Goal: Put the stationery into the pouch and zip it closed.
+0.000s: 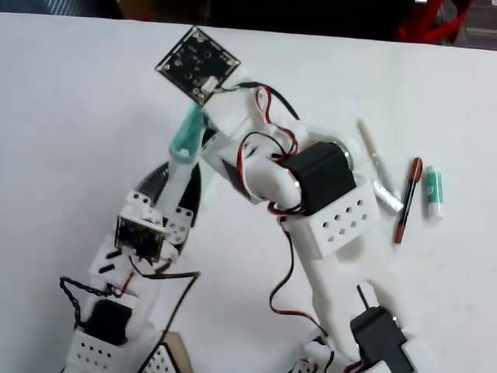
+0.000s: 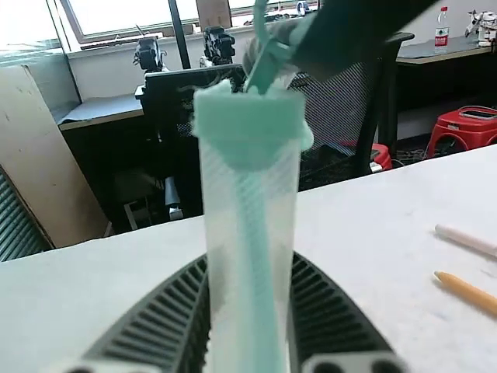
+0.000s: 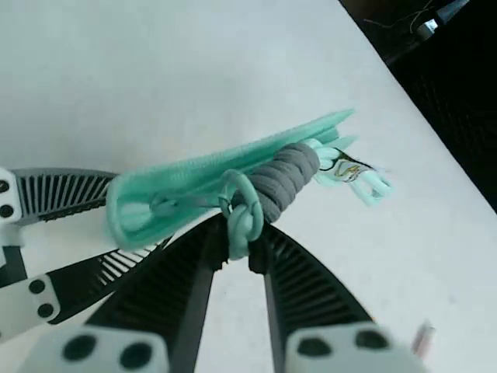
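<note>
Left jaws clamp the pouch (image 2: 248, 194) while right jaws pinch its zip pull (image 3: 239, 217); tugging now risks sealing it with pens (image 1: 408, 200) outside.

The pouch (image 1: 186, 140) sits between the fingers of the left hand (image 1: 177, 186). At the pouch's far end, the right hand (image 3: 239, 247) grips the zip pull (image 3: 241, 214). Pens (image 1: 407, 198) and a glue stick (image 1: 433, 193) lie on the table (image 1: 70, 116), well right of the pouch.

No legible txt or nos.; label on bottle (image 2: 442, 23) too small to read.
</note>
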